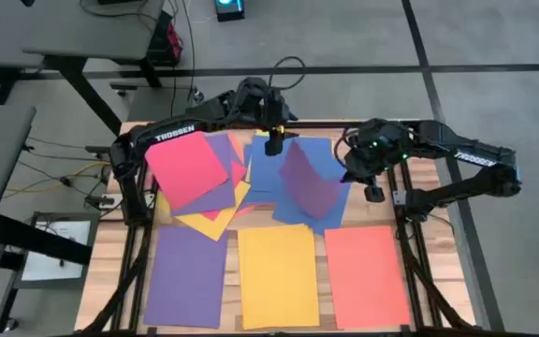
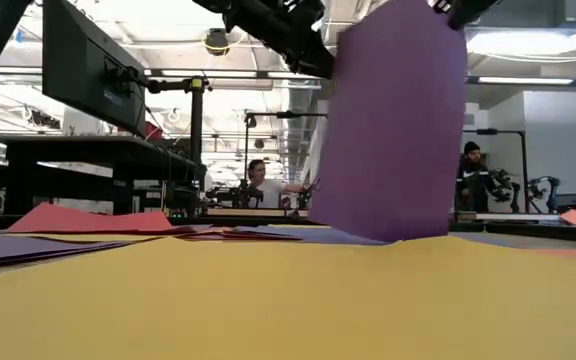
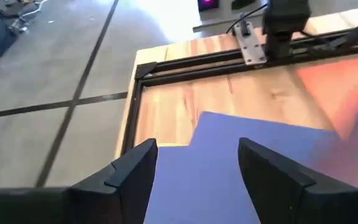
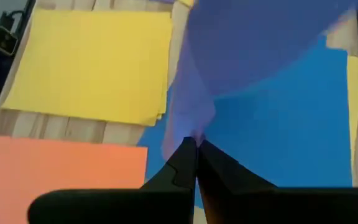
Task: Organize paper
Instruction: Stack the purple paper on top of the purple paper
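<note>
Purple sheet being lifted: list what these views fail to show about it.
- Purple sheet, low view: top edge cut off by the frame.
- Right wrist view: its far part blurs out above the right end effector.
- High view: the sheets beneath it are hidden.

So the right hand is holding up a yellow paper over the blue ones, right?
Not quite. The sheet pinched in the right hand is purple, not yellow, as the high view shows. It does hang over the blue sheets.
</note>
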### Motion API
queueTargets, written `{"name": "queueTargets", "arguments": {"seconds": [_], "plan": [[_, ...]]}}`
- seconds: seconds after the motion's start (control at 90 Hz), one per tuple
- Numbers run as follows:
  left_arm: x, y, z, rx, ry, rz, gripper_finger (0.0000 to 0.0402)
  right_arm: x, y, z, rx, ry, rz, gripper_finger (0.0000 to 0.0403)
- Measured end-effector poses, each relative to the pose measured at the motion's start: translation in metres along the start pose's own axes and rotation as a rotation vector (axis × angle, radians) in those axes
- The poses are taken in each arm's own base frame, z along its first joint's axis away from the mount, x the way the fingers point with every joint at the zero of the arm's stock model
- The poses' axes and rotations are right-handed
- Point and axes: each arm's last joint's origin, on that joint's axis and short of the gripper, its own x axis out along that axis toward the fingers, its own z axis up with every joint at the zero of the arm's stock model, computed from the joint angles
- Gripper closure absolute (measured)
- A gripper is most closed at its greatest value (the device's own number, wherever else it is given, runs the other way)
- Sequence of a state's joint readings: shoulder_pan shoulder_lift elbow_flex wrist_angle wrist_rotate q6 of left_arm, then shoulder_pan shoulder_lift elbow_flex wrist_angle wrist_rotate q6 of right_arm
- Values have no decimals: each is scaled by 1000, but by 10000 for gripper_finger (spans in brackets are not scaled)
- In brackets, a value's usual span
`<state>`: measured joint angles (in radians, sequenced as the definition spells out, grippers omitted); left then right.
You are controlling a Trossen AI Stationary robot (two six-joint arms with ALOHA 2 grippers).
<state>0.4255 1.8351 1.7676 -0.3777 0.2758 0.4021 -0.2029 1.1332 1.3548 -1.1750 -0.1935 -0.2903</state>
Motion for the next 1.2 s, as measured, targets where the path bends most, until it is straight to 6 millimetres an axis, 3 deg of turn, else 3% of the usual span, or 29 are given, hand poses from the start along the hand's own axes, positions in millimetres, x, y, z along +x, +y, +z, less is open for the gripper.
{"name": "queueTargets", "arguments": {"seconds": [0.156,0.322,0.489,0.633,0.744,0.867,1.2], "plan": [[0,-5,0,-10,-33,-124,193,-1,-3,-4,23,36,-14,403],[-3,-8,-8,-47,48,-170,193,-2,-8,-7,61,50,-28,403],[-31,3,-11,-170,128,-152,193,-4,-16,-11,133,63,-54,403],[-61,6,2,-274,74,-167,193,-6,-22,-13,180,59,-77,403],[-74,4,9,-412,48,-187,193,-4,-30,-15,247,67,-95,403],[-72,-2,12,-516,59,-215,193,4,-40,-12,304,70,-110,403],[-64,-16,15,-560,78,-255,193,31,-61,-5,369,121,-111,403]]}}
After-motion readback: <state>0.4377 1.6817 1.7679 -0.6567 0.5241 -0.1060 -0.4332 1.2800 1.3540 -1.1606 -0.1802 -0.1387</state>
